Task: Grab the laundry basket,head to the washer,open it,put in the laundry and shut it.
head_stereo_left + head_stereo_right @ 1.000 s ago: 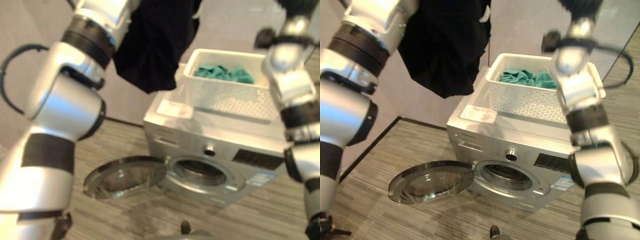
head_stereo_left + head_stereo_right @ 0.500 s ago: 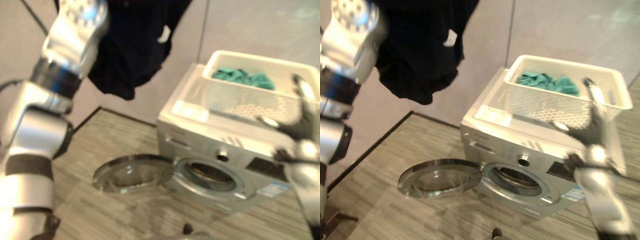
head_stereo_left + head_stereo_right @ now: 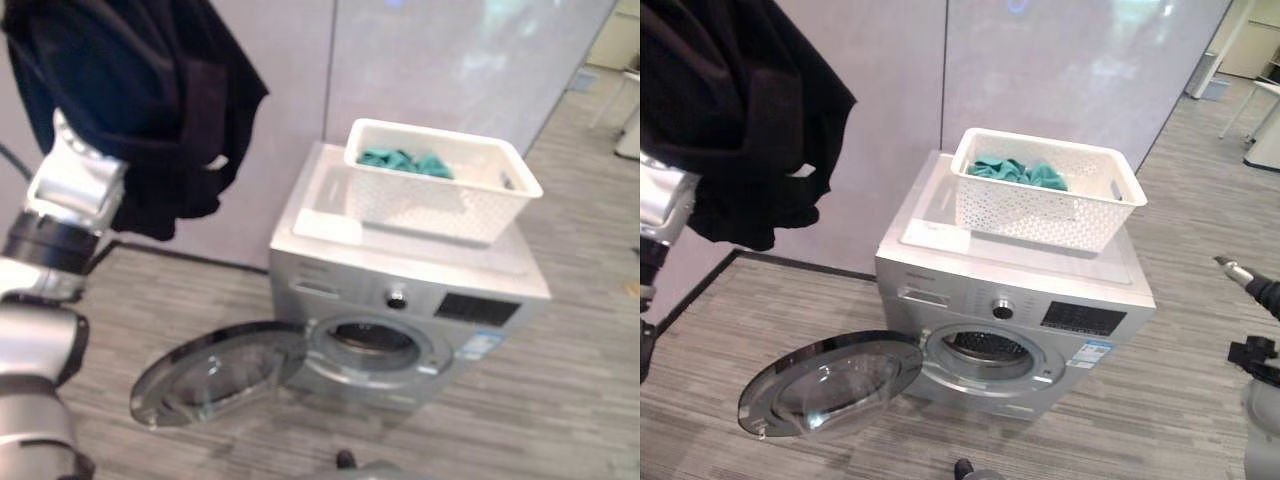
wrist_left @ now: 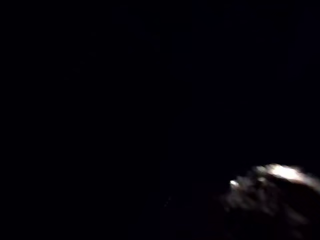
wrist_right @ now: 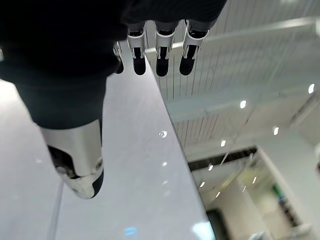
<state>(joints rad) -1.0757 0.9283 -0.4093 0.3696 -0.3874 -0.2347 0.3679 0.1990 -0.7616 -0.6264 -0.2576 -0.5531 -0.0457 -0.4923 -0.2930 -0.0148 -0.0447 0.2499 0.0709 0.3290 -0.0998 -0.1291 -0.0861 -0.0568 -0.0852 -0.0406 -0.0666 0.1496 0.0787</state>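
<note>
One black cloth garment (image 3: 130,110) hangs over your left arm, its hand's grip hidden from view. Lower it to the silver washer's (image 3: 1015,300) open round door (image 3: 825,385); teal laundry (image 3: 1015,172) waits in the white perforated basket (image 3: 1045,200). Your right hand (image 5: 75,100) is relaxed, empty.

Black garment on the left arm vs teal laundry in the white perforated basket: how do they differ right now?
1. The black garment hangs in the air by the left arm; the teal laundry lies in the white perforated basket atop the silver washer.
2. The garment shows far larger; the teal laundry is a low heap under the rim.
3. The garment drapes loose; the teal laundry is bunched.

Both are cloth, outside the drum, with the round door open.
</note>
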